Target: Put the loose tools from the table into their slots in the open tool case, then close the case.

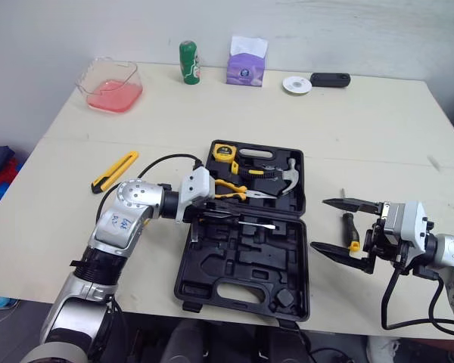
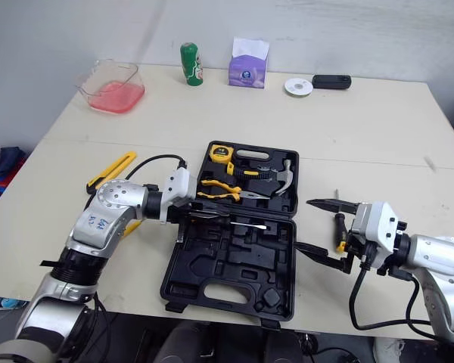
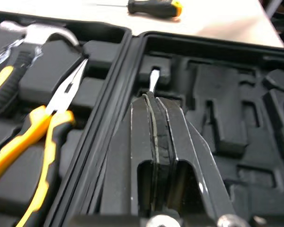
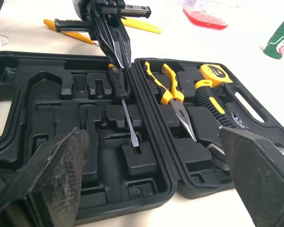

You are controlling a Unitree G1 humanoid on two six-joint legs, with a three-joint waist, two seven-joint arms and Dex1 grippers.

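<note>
A black case (image 1: 234, 265) lies open on a pale surface (image 1: 363, 128), its two halves flat. The far half holds a tape measure (image 1: 225, 152), a hammer (image 1: 284, 180) and yellow-handled pliers (image 1: 231, 189).

The left end effector (image 4: 118, 54) reaches in from the left and is closed, empty, just over the black handle of a screwdriver (image 4: 123, 101). That tool lies in the near half, just beside the hinge, with its flat tip pointing to the right.

The right end effector (image 1: 321, 224) hovers over the surface just right of the case, its fingers spread wide and gripping nothing. A small screwdriver (image 1: 351, 229) lies on the surface beside it. A yellow knife (image 1: 114, 171) lies on the surface left of the case.
</note>
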